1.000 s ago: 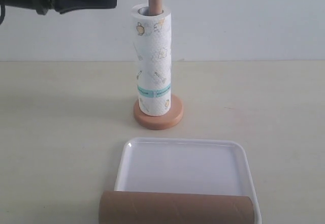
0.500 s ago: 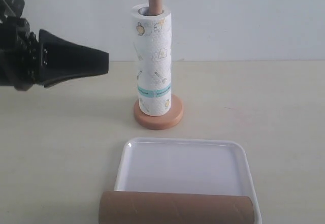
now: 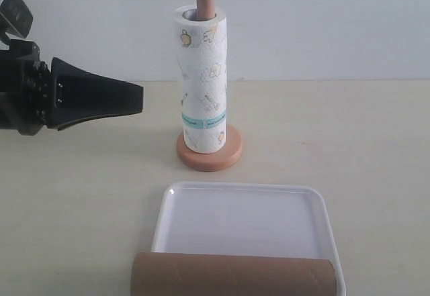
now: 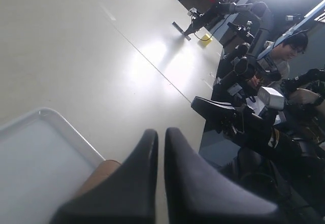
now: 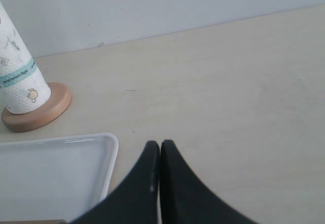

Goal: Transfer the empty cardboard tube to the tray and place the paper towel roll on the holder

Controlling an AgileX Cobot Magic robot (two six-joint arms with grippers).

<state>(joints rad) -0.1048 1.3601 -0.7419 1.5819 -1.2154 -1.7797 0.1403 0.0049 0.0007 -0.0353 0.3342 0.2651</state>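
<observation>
We see towel roll (image 3: 203,81) on holder (image 3: 209,162), tube (image 3: 233,275) at six o'clock rim of tray (image 3: 242,223), left claw (image 4: 161,134), right claw (image 5: 160,146) closed, empty

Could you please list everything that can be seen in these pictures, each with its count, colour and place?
embossed paper towel roll: one, white with small printed pictures and a teal band, upright on the holder's rod.
round-based wooden holder: one, orange-brown, on the table behind the tray.
flat square plastic tray: one, glossy white, on the table in front of the holder.
hollow cardboard tube: one, plain brown, lying on its side across the tray's near end.
table: one, pale beige, under everything.
wall: one, white, behind the table.
left pincer: one, black, shut, in the air left of the roll, holding nothing.
right pincer: one, black, shut, over the table near a tray corner, holding nothing.
</observation>
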